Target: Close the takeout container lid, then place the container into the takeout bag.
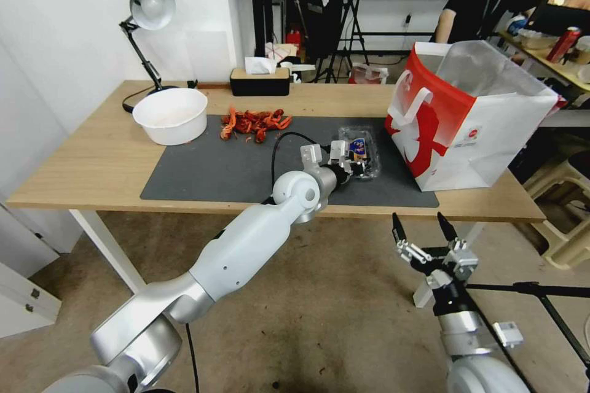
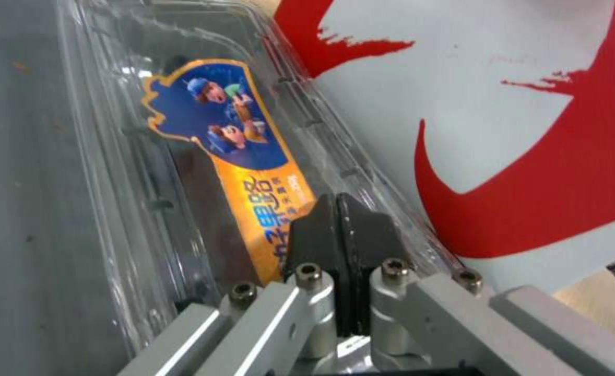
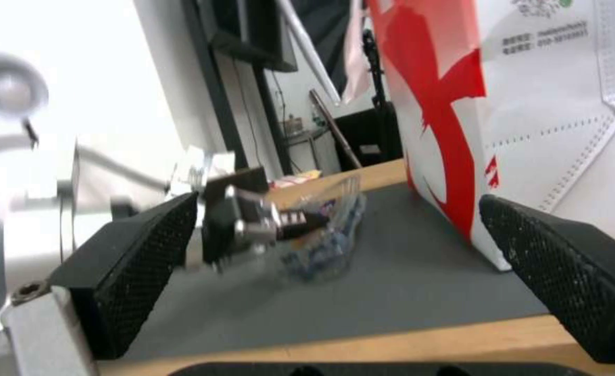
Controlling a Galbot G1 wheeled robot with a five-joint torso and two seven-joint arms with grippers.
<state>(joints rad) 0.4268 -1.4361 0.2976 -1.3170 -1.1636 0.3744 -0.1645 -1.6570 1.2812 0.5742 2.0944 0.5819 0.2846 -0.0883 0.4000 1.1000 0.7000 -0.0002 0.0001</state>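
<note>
On grey mat (image 1: 246, 172), left claw (image 2: 339, 219) presses takeout container (image 1: 359, 156).

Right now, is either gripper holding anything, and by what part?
Nothing is held. The left gripper is shut with its tips pressing on the takeout container lid near the label. The right gripper is open in front of the table edge.

Readable print
The lid (image 2: 182, 156) label carries cartoon figures and Chinese characters; the bag (image 3: 551, 78) shows small, illegible printed lines.

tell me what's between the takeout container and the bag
Nothing: bare dark mat separates the takeout container from the takeout bag, in the head view.
</note>
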